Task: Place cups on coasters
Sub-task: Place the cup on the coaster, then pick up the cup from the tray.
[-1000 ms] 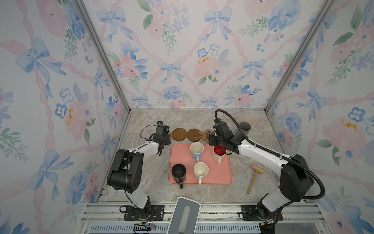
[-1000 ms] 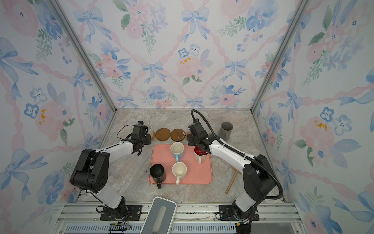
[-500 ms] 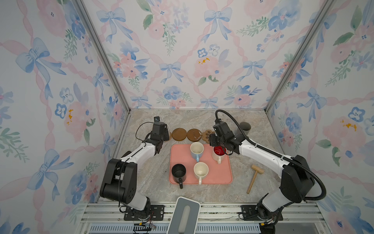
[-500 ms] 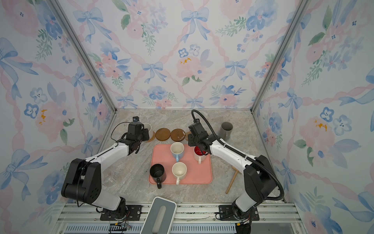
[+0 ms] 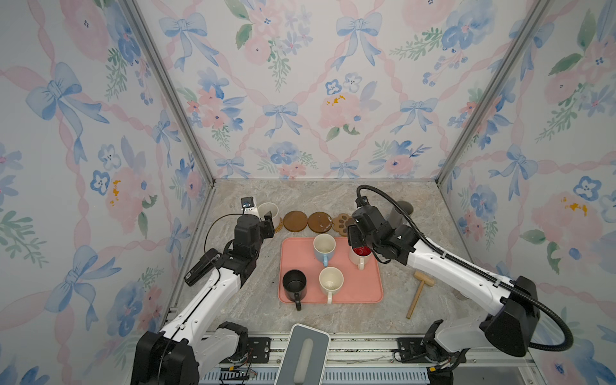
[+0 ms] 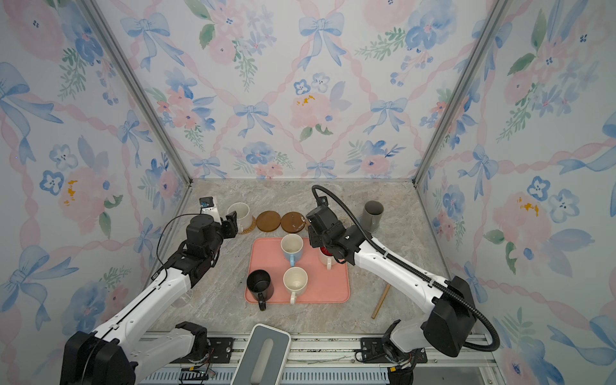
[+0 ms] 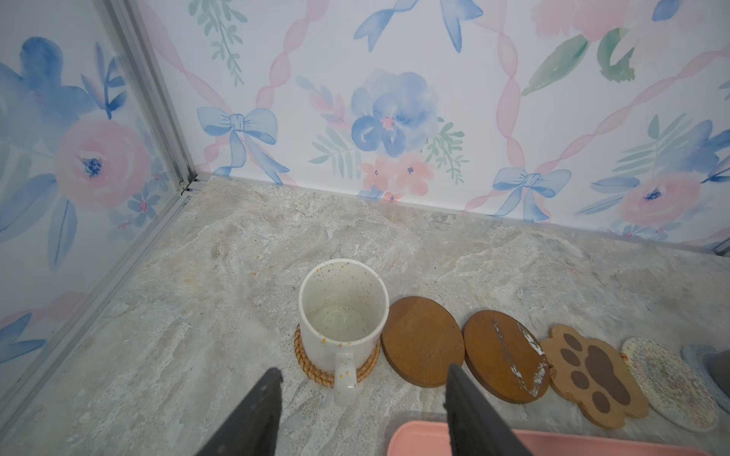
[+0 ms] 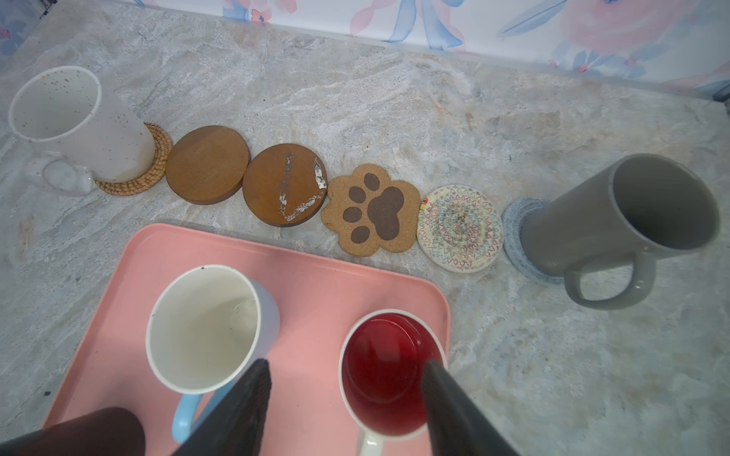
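A speckled cream cup (image 7: 343, 312) stands on the tan rattan coaster (image 7: 312, 367) at the back left. My left gripper (image 7: 363, 371) is open well above and in front of it, touching nothing. Beside it lie two brown round coasters (image 8: 207, 164) (image 8: 284, 183), a paw-print coaster (image 8: 371, 211) and a cream woven coaster (image 8: 458, 227). A grey cup (image 8: 624, 213) sits on the light-blue coaster (image 8: 517, 221). My right gripper (image 8: 347, 365) hangs open over the red-lined cup (image 5: 361, 255). A light-blue cup (image 5: 324, 248), a black cup (image 5: 294, 283) and a cream cup (image 5: 330, 281) stand nearby.
These last cups stand on a pink tray (image 5: 366, 286) in mid-table. A wooden mallet (image 5: 418, 293) lies right of the tray. Papered walls close in the back and both sides. A grey-and-white device (image 5: 303, 353) sits at the front edge.
My left gripper has opened, let go of the speckled cup on the rattan coaster and risen well away. The right arm has moved too, its gripper rising a little.
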Controlling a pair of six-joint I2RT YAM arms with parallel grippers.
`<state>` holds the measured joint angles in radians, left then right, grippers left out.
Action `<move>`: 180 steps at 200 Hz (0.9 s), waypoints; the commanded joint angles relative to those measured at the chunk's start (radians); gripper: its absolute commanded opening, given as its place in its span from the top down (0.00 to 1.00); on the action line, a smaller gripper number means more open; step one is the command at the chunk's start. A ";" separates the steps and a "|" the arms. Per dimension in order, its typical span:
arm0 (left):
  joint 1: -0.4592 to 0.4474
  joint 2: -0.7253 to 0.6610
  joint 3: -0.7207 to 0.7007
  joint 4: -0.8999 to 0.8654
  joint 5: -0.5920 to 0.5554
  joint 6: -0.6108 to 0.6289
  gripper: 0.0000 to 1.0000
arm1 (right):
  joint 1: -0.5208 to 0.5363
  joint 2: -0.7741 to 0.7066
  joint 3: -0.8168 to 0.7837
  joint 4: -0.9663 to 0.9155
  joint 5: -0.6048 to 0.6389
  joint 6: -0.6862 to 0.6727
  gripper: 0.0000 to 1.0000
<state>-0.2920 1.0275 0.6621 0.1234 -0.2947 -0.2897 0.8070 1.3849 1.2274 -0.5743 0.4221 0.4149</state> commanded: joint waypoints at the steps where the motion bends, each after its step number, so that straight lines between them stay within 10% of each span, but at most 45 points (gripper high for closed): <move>1: -0.013 -0.067 -0.065 0.054 0.007 0.035 0.38 | 0.042 -0.088 -0.037 -0.116 0.077 0.043 0.36; 83: -0.028 -0.207 -0.178 0.090 0.093 -0.008 0.35 | 0.235 -0.282 -0.133 -0.490 0.212 0.362 0.36; 180: -0.063 -0.232 -0.196 0.082 0.086 -0.012 0.33 | 0.109 -0.163 -0.269 -0.194 -0.028 0.251 0.32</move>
<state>-0.3477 0.8291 0.4812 0.1951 -0.1978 -0.2916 0.9588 1.1915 0.9783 -0.8639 0.4828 0.7155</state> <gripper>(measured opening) 0.668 0.680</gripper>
